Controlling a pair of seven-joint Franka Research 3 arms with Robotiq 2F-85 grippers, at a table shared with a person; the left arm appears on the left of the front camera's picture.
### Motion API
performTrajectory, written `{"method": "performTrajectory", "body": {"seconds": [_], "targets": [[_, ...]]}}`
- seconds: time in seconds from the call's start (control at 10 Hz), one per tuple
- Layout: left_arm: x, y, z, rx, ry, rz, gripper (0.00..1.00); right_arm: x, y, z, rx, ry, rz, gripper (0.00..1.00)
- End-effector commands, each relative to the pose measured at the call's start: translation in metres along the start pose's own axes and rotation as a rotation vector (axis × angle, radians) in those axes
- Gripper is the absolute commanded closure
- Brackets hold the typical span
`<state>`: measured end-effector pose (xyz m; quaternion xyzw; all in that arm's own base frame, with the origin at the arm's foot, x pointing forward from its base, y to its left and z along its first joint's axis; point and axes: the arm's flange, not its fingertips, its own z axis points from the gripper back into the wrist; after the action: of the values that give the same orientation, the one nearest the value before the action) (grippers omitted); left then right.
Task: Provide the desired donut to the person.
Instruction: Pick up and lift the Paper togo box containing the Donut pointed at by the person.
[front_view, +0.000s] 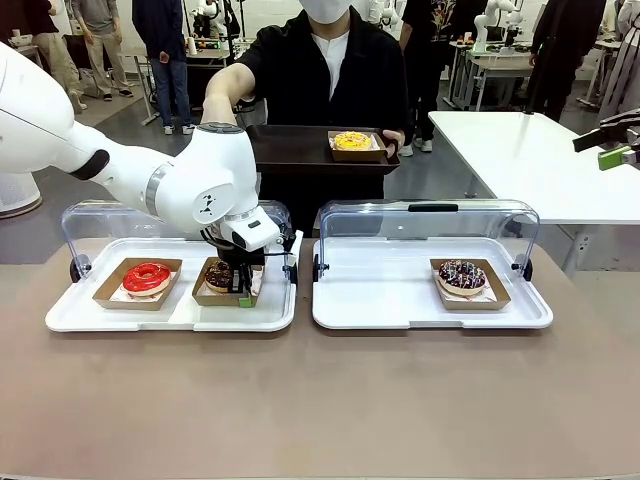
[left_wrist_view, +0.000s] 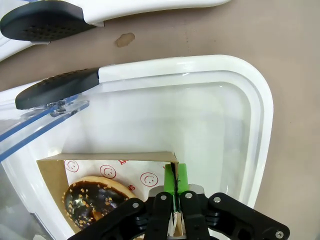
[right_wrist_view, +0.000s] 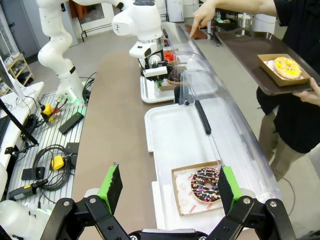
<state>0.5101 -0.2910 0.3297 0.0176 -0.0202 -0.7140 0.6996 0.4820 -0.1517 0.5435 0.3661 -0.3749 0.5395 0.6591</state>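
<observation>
Two trays lie side by side on the surface (front_view: 320, 400): the left tray (front_view: 170, 318) at 9 o'clock, the right tray (front_view: 380, 300) at 3 o'clock. In the left tray, an outer box (front_view: 108, 290) sits toward 9 o'clock and an inner box (front_view: 205, 295) toward 3. The left end effector (front_view: 243, 290) pinches the inner box's 4 o'clock corner. A lone box (front_view: 495, 295) sits at the right tray's 3 o'clock end. At 12 o'clock, behind both, the person (front_view: 330, 80) holds a serving tray (front_view: 290, 150).

White left arm (front_view: 60, 130) comes in from the left, wrist bent down. The black two-finger left gripper (front_view: 243, 288) points straight down, green pads (left_wrist_view: 182, 176) pinched on the wall of a brown cardboard tray (left_wrist_view: 115, 159). Right gripper (right_wrist_view: 168, 190) sits raised at the far right, jaws spread wide.
</observation>
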Motion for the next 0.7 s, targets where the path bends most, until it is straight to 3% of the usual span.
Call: {"method": "performTrajectory", "body": {"seconds": [0.0,0.2,0.6], "targets": [[-0.004,-0.004,0.01,-0.031,0.012,0.027,1.0,0.0,0.0,0.0,-0.001,-0.008,-0.001,0.0],[-0.013,-0.026,0.041,-0.108,0.106,-0.018,1.0,0.0,0.0,0.0,-0.001,-0.008,-0.001,0.0],[-0.042,-0.109,0.14,-0.217,0.102,-0.019,1.0,0.0,0.0,0.0,-0.001,-0.008,-0.001,0.0]]}}
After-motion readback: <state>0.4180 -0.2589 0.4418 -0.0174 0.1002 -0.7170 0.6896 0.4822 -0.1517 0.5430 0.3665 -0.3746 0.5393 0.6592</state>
